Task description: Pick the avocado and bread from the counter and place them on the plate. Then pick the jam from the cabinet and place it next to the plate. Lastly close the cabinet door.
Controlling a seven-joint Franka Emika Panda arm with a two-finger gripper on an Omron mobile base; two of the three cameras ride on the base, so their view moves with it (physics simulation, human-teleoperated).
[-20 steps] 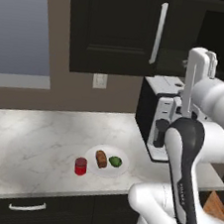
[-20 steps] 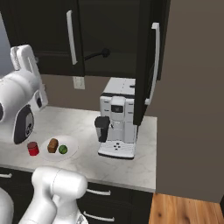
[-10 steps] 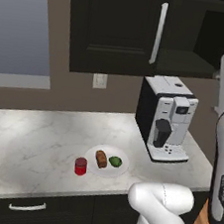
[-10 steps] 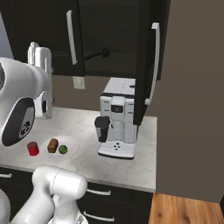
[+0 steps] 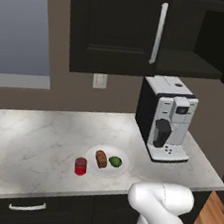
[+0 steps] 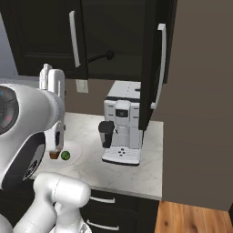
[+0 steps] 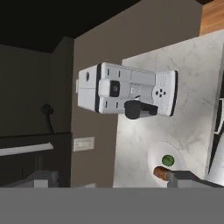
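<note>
Left base view: the plate (image 5: 121, 169) sits on the counter (image 5: 30, 143) with the bread (image 5: 101, 159) and the avocado (image 5: 115, 161) side by side on it, bread to the left, and the jam (image 5: 80, 166) stands just beside the plate's left rim. Right of them is the coffee machine (image 5: 167, 119), and above, the cabinet door (image 5: 115, 29) with its silver handle (image 5: 157, 33) next to an open cabinet (image 5: 190, 64) bay. From my hand view I look across at the coffee machine, rolled sideways; the plate lies low in my picture with the avocado on it and the bread at its edge, well below my hand. My fingers stand spread wide with nothing between them. In the right base view my gripper (image 6: 51, 83) is raised, high above the plate.
</note>
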